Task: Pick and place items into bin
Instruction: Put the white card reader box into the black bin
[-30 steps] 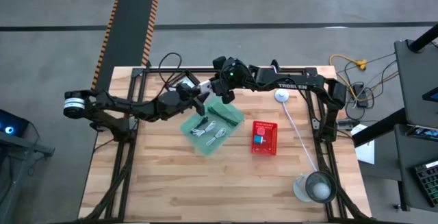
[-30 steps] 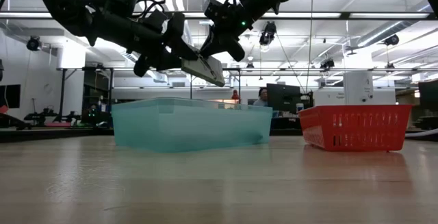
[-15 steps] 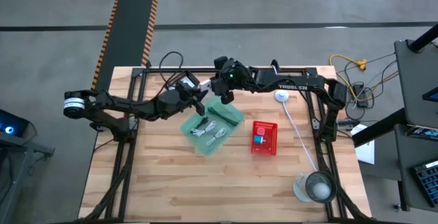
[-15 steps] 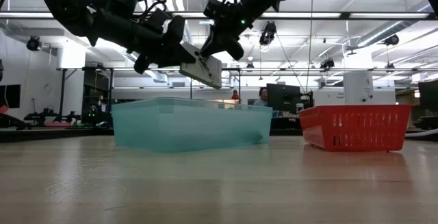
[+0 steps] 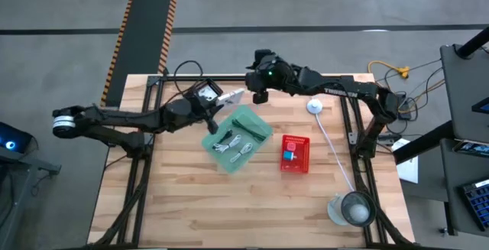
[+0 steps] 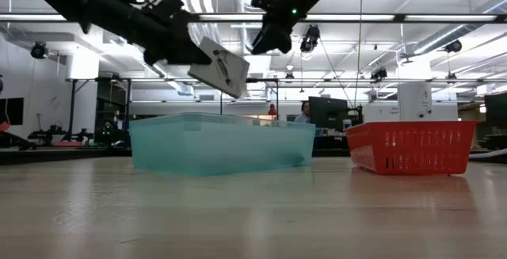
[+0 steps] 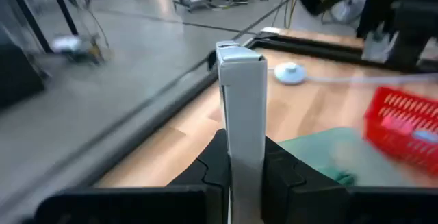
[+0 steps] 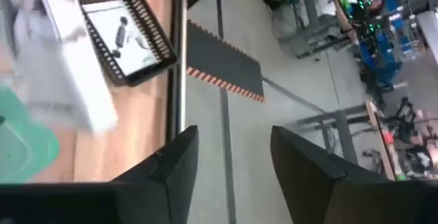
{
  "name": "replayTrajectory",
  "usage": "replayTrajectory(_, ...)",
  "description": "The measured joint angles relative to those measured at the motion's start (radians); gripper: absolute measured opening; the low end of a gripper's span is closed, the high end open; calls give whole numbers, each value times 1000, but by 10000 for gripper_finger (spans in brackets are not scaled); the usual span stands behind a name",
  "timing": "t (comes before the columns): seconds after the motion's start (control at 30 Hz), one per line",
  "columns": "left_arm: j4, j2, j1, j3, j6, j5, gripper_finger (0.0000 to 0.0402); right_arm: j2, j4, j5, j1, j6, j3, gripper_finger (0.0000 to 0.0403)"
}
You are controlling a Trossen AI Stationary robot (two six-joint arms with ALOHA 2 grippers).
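Hanging over the back edge of the teal bin [image 5: 237, 138], a flat white packet [image 6: 219, 66], clamped edge-on between the fingers of the left gripper [image 7: 241, 161]. Tilted in the low view, printed face toward the camera, well above the bin's rim. Seen from above at [image 5: 231, 95], just past the bin's far corner rather than squarely over it. Inside the bin, a white coiled cable [image 5: 233, 144] and what may be other small pale pieces, too small to sort out.

Parted and empty, the fingers of the right gripper [image 8: 229, 159], raised near the table's back rail at [image 5: 260, 91], just beside the packet but not touching it.

Risks, as a judgement: letting go here could drop the packet onto the bin's far wall or the wooden table [image 5: 176, 196] behind it, since the packet sits near the corner. A thin grip on one edge could also let it swing or slip early. Close quarters between the two arms could lead to a knock.

Well apart to the side, a red basket [image 5: 295, 153]. Blurred in the right wrist view, a black tray [image 8: 126, 29] with unclear contents.
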Motion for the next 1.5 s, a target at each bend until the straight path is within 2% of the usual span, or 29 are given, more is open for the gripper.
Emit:
replayTrajectory(0.23,-241,-140,-3,-1,407,-49,25,-52,-68,-27,-29,108,0,178)
replayTrajectory(0.43,-357,-145,-2,-3,848,-275,25,-58,-161,-37,-52,163,-2,171)
replayTrajectory(0.57,-387,-101,10,-5,1138,-360,25,-51,-180,-43,-58,165,-4,172)
replayTrajectory(0.8,-394,-15,96,-5,1233,-362,32,-51,-187,-45,-55,168,-7,170)
replayTrajectory(1.0,-393,21,192,-4,1285,-247,26,-51,-187,-60,-59,170,-7,164)
replayTrajectory(1.13,-392,24,238,-4,1340,-240,27,-50,-189,-70,-55,169,-9,164)
replayTrajectory(1.3,-393,34,264,-4,1390,-222,27,-50,-191,-67,-58,164,-10,160)
replayTrajectory(1.5,-388,87,279,-4,1394,-154,28,-50,-191,-68,-56,162,-10,161)
